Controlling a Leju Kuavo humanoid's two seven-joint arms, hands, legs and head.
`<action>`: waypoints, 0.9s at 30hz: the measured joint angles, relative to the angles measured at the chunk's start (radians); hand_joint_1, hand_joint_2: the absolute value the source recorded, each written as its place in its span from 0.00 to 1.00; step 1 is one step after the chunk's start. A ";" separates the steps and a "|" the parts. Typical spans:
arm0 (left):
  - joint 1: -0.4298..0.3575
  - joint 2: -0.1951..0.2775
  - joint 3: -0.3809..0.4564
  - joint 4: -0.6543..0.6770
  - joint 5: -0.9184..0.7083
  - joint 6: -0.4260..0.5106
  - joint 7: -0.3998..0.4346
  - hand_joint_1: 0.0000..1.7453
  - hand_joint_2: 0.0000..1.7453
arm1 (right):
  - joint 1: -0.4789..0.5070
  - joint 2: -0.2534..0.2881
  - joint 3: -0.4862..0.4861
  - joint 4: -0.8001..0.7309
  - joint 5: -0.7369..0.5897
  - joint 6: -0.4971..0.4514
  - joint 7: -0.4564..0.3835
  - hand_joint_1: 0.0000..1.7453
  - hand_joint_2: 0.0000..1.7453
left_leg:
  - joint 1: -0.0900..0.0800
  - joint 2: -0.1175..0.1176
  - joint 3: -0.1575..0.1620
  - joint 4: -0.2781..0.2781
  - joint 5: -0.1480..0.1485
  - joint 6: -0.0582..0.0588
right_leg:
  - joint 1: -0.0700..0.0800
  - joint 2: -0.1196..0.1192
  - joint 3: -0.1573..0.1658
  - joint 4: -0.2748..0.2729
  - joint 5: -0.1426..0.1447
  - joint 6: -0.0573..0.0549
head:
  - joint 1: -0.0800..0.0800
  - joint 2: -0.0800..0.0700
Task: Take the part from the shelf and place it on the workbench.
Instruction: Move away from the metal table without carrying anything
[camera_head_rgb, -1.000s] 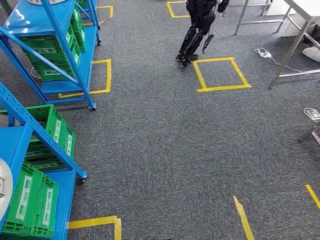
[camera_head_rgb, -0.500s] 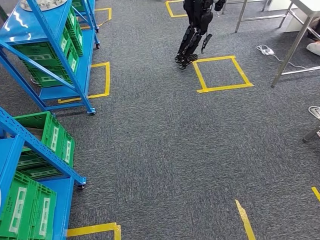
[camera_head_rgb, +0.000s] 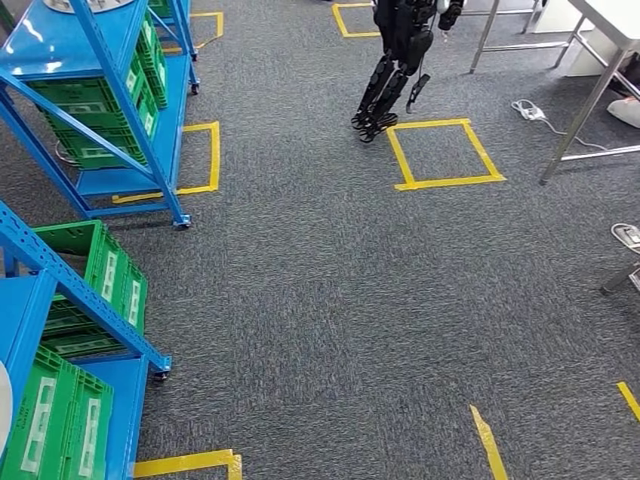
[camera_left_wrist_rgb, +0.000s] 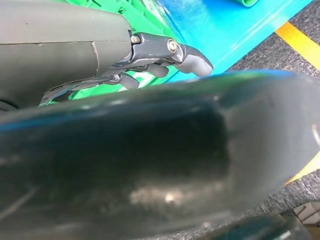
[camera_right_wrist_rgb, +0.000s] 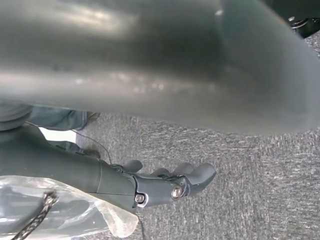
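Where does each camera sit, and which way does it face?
Head view: high on the body, facing down at grey carpet, blue shelf racks, another robot.
Left wrist view: behind the left hand, facing green crates.
Right wrist view: behind the right hand, facing carpet.
Shared: carpet, crates.

Grey left hand with silver screws, dark fingers.

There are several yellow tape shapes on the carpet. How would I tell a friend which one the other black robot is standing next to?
Start at the black two-legged robot standing at the far end of the grey carpet. Just beside its feet, towards the metal-legged white table, lies a closed yellow tape square. Unlike the tape outlines partly hidden by the blue shelving racks or cut off at the picture's edge, all four of its sides show, with bare carpet inside.
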 joint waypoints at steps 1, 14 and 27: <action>0.000 0.000 0.000 0.000 0.000 0.000 0.000 0.00 0.00 | 0.000 0.000 -0.001 0.000 0.000 0.000 0.000 0.00 0.00 | 0.000 0.000 0.001 0.000 -0.001 0.002 | 0.000 0.000 -0.001 -0.001 -0.001 0.002 | 0.000 0.000; 0.000 -0.001 0.000 0.000 0.000 0.000 0.000 0.00 0.00 | -0.003 0.000 -0.002 0.004 0.000 0.000 0.000 0.00 0.00 | -0.001 0.000 0.010 0.000 -0.006 0.007 | -0.001 -0.001 -0.002 -0.002 -0.005 0.014 | 0.000 0.000; 0.001 -0.001 0.000 0.000 0.000 0.000 0.001 0.00 0.00 | -0.006 0.000 -0.006 0.007 0.008 0.002 -0.005 0.00 0.00 | 0.001 0.000 0.011 -0.001 -0.006 0.007 | 0.001 -0.001 -0.001 -0.001 -0.006 0.013 | 0.000 0.000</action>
